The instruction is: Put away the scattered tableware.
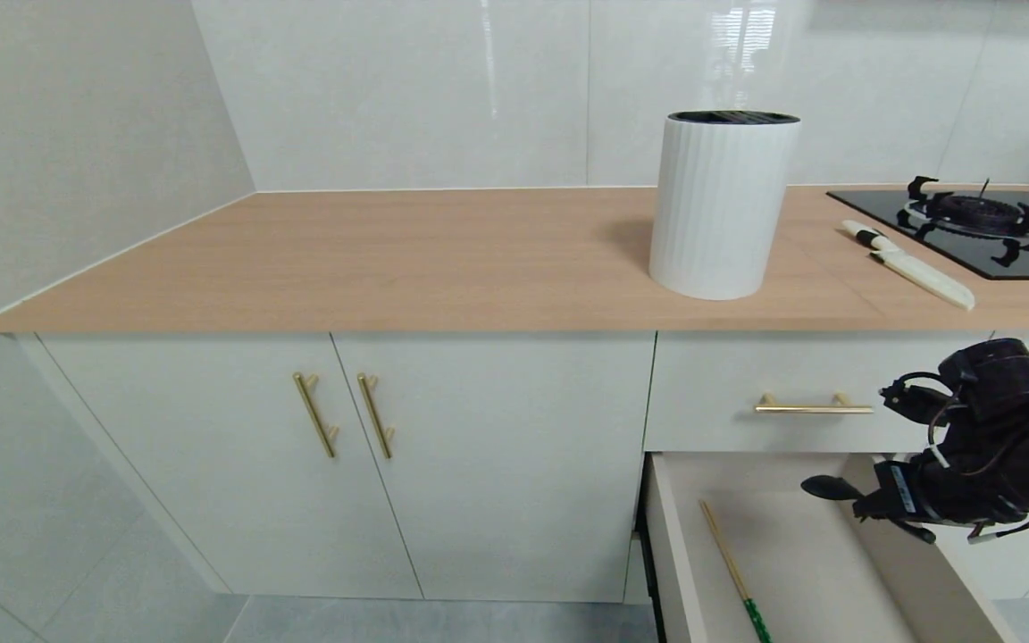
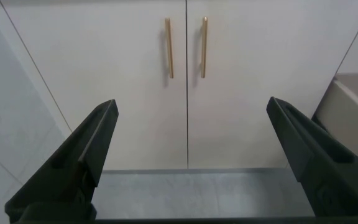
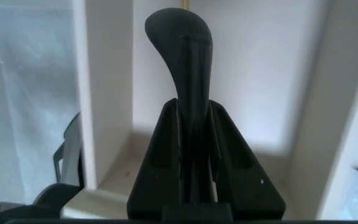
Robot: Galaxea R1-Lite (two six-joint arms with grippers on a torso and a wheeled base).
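Note:
A black spoon (image 1: 827,487) is pinched in my right gripper (image 1: 872,505), held above the open white drawer (image 1: 671,545) at the lower right. In the right wrist view the spoon's bowl (image 3: 180,34) sticks out past the shut fingers (image 3: 160,155), over the drawer's inside. Chopsticks with a green end (image 1: 733,572) lie in the drawer. A white knife (image 1: 907,264) rests on the wooden counter beside the stove. My left gripper (image 2: 191,106) is open with nothing between its fingers, facing the cabinet doors low down.
A tall white ribbed utensil holder (image 1: 722,205) stands on the counter (image 1: 389,259). A black gas stove (image 1: 970,223) sits at the far right. Two cabinet doors with gold handles (image 2: 185,46) are left of the drawer. A shut drawer with a gold handle (image 1: 814,408) lies above the open one.

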